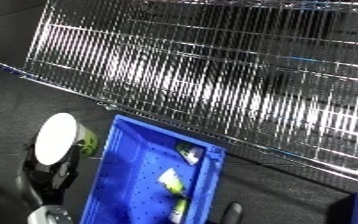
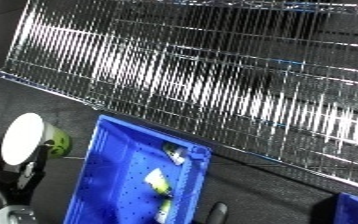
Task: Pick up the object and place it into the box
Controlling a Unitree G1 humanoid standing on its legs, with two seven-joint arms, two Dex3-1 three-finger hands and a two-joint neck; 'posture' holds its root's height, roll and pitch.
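**Canister held up beside the bin**

Left eye view: the left hand (image 1: pixel 49 176) has its black fingers curled round a green canister with a white lid (image 1: pixel 58 139), lifted just left of the blue bin (image 1: pixel 122 165). Small white-and-green items (image 1: pixel 173 181) already lie inside. A dark fingertip at the lower edge, probably the right hand (image 1: pixel 233 211), shows too little to tell its state.

Right eye view: the same grasp, with the wire rack (image 2: pixel 229 85) behind the bin's far edge. The canister looks light and stiff (likely smooth-sided), so holding round the body below the lid seems sensible.

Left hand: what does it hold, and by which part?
The left hand grips a white-topped container, fingers round its lower side, beside the blue bin.
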